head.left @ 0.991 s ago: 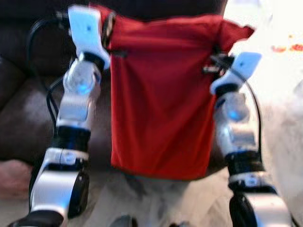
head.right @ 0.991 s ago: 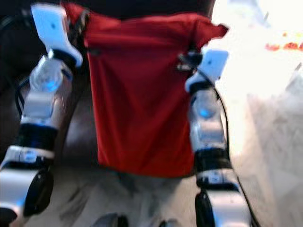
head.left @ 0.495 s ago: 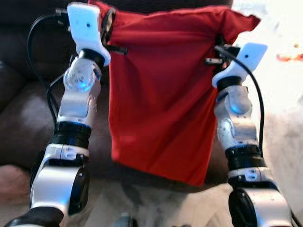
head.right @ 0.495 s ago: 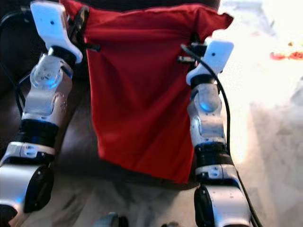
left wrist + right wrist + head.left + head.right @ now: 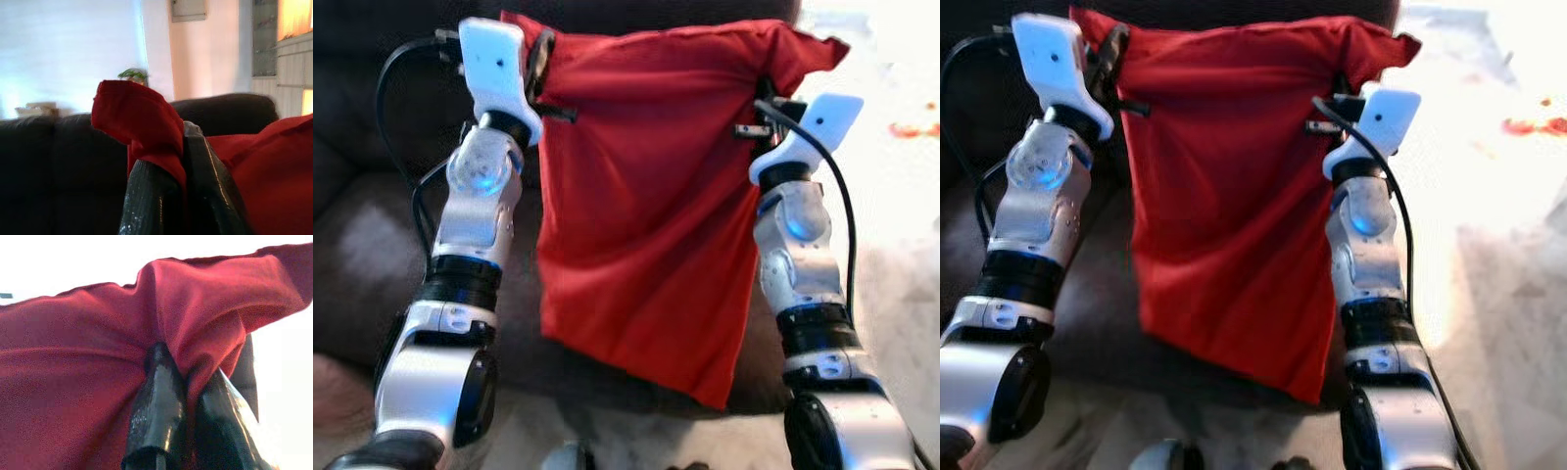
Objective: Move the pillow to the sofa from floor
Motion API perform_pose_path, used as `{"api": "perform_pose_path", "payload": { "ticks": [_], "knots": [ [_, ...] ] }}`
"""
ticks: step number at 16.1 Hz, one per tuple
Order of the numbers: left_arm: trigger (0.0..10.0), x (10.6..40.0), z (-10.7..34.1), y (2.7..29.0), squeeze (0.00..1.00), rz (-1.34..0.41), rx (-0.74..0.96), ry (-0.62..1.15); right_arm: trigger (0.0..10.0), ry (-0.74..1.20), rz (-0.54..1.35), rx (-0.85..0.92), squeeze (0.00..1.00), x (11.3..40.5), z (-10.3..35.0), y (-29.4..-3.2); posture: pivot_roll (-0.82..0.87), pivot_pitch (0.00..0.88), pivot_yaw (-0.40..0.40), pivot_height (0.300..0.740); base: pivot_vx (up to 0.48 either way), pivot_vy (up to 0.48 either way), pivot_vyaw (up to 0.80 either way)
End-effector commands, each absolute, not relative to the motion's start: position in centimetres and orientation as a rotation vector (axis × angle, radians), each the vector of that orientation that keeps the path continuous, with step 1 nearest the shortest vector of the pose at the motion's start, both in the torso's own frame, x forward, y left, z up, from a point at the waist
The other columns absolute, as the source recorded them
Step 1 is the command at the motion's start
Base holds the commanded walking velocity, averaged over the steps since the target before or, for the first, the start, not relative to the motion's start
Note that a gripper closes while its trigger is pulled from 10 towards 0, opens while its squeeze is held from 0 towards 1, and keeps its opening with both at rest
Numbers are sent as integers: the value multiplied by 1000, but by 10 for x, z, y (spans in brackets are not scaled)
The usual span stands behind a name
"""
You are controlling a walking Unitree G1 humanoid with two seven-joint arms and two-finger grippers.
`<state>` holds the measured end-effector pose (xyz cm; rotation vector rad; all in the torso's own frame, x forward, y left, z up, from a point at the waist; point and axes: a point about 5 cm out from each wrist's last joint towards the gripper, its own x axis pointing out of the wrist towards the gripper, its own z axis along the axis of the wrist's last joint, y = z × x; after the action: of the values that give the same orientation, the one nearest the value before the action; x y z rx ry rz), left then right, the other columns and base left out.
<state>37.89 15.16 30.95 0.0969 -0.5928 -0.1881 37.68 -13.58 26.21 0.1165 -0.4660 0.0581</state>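
While both arms are raised in front of the robot, the red pillow hangs between them, clear of the floor.

- Pillow: red fabric, limp, slack like a cover; held by its 2 upper corners, lower edge free, sagging to a point on the robot's right side.
- Left gripper: jaws clamped on the pillow's upper left corner; cloth pinched between the fingers, a fold of it sticking up past the tips.
- Right gripper: jaws clamped on the upper right corner; cloth bunched between the fingers, loose flap past them.
- Sofa: dark, directly beyond the jaws, behind the hanging pillow; backrest seen over the left gripper's tips.
- Floor: pale, marbled, brightly lit to the robot's right.
- Room bkgd, left wrist view: bright window, small plant behind sofa back.
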Motion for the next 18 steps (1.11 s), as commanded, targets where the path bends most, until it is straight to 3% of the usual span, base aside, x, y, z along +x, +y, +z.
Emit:
{"api": "perform_pose_path", "payload": {
  "ticks": [1,10,18],
  "knots": [
    [10000,377,317,148,0,-205,99,-622,10000,-568,36,112,0,371,283,-143,160,128,17,740,0,0,0],
    [10000,381,271,146,0,-214,91,-445,10000,-421,14,79,0,376,241,-144,170,150,14,740,0,0,0],
    [10000,386,271,153,0,-180,81,-437,10000,-410,4,75,0,376,237,-145,173,155,19,740,0,0,0]
  ]
}}
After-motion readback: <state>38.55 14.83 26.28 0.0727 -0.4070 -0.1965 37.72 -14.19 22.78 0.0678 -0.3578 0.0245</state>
